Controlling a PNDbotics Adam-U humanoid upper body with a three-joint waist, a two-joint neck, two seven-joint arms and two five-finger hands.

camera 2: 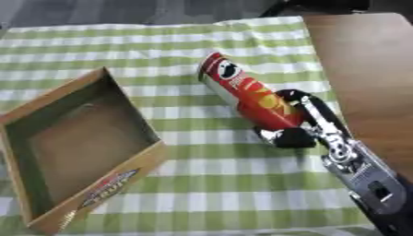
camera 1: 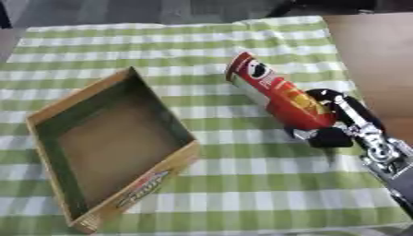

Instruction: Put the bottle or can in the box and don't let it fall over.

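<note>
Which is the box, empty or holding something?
Empty: the box shows only its bare floor; the can is outside, in the right robot hand.

red can [camera 1: 278, 94] with yellow lettering; tan cardboard box [camera 1: 48, 115], dark green inside; green-and-white checked cloth [camera 1: 242, 175]; brown bench [camera 2: 371, 69]; black and silver right hand [camera 1: 343, 122].

- Your glossy red can [camera 1: 278, 94] lies on a matt green-and-white checked cloth [camera 1: 242, 179].
- Your box [camera 1: 113, 143] looks like plain brown cardboard, dull inside.
- Smooth wooden table [camera 2: 367, 60] shows bare.
- Your right hand [camera 1: 347, 124]: black plastic, silver metal.
</note>
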